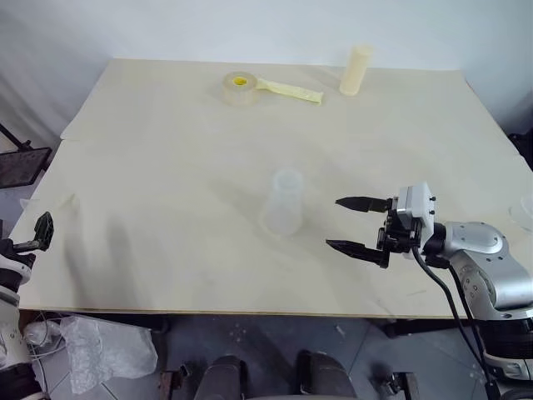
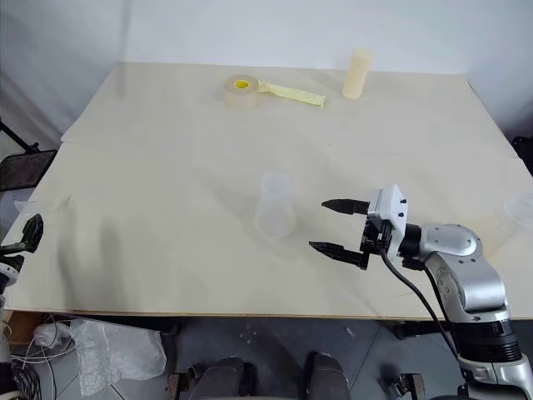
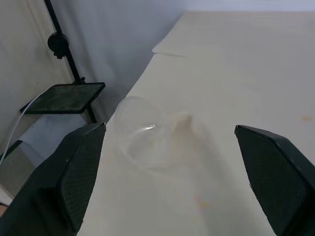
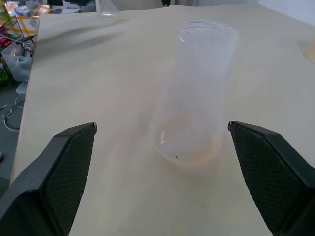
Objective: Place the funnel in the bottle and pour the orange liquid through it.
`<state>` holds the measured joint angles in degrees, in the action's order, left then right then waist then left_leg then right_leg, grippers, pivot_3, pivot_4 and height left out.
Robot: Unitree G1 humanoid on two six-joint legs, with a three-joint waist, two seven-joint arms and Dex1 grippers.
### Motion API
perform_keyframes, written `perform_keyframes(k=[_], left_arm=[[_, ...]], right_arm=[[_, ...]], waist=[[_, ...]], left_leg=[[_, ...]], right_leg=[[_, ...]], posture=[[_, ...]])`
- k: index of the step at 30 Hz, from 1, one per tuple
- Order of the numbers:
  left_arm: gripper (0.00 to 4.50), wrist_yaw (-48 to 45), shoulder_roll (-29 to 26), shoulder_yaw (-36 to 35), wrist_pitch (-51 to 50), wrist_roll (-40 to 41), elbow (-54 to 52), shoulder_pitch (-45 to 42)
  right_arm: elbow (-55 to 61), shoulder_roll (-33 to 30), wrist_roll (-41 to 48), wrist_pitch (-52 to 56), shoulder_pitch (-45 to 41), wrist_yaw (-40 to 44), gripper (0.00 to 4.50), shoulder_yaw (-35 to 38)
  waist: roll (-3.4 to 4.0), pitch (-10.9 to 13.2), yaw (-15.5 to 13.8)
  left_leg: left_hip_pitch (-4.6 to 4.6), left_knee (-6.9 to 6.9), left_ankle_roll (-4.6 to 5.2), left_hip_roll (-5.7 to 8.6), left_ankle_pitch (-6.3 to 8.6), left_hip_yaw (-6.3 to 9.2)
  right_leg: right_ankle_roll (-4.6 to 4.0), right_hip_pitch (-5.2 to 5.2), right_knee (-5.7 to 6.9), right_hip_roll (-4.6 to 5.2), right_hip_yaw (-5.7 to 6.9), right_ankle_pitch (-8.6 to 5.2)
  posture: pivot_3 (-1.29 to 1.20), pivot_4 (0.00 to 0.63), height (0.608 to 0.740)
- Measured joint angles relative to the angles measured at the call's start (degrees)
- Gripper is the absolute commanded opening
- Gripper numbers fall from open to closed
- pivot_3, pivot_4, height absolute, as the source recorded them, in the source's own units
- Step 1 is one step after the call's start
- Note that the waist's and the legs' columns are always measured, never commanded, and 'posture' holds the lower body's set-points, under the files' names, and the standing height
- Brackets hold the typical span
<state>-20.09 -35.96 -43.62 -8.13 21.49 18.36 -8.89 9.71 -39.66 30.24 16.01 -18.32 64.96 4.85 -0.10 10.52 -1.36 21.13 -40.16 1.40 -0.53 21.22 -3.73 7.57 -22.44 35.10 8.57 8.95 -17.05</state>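
The bottle, a clear flask, stands upright and uncapped in the middle of the table. My right gripper hovers just to its right, pointing at it with fingers open and nothing between them; in the right wrist view the bottle stands ahead, between the two open fingers. The funnel, clear plastic, lies on its side at the table's left edge. My left gripper is open, close to the funnel and aimed at it. The orange liquid is hidden from view.
A tape roll with a yellow strip and a cream cylinder sit at the far edge. A clear wide container stands at the right edge, cut off by the frame. A black stand is beside the table's left side.
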Motion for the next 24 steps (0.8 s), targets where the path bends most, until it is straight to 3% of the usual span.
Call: perform_keyframes(k=[11,15,24], left_arm=[[4.47,-4.9,-5.0,7.8,8.4,-1.9,26.4,-15.2],[3.64,-6.7,-5.3,9.3,9.9,-1.9,29.1,-17.2],[0.79,-9.5,-5.3,9.0,6.0,1.2,25.8,-15.9]], right_arm=[[-0.1,-0.1,-0.9,-0.5,-0.5,-0.1,4.5,0.0],[-0.1,-0.1,-1.2,-0.7,-0.5,-0.2,4.5,0.0],[-0.1,-0.1,-1.8,-1.0,-0.5,-0.4,4.5,0.0]], waist=[[-0.12,-0.1,0.2],[-0.12,-0.1,0.2],[-0.13,-0.1,0.4]], left_leg=[[0.01,0.0,0.0,0.17,0.0,-0.07],[0.0,0.0,0.0,0.18,0.0,-0.06],[-0.01,-0.01,0.0,0.17,0.0,-0.01]], right_leg=[[0.0,-0.01,0.12,0.02,0.08,0.0],[0.0,-0.04,0.21,0.03,0.08,0.0],[0.0,-0.05,0.29,0.06,0.08,0.0]], posture=[[0.0,0.15,0.74],[0.0,0.15,0.74],[0.0,0.15,0.74]])
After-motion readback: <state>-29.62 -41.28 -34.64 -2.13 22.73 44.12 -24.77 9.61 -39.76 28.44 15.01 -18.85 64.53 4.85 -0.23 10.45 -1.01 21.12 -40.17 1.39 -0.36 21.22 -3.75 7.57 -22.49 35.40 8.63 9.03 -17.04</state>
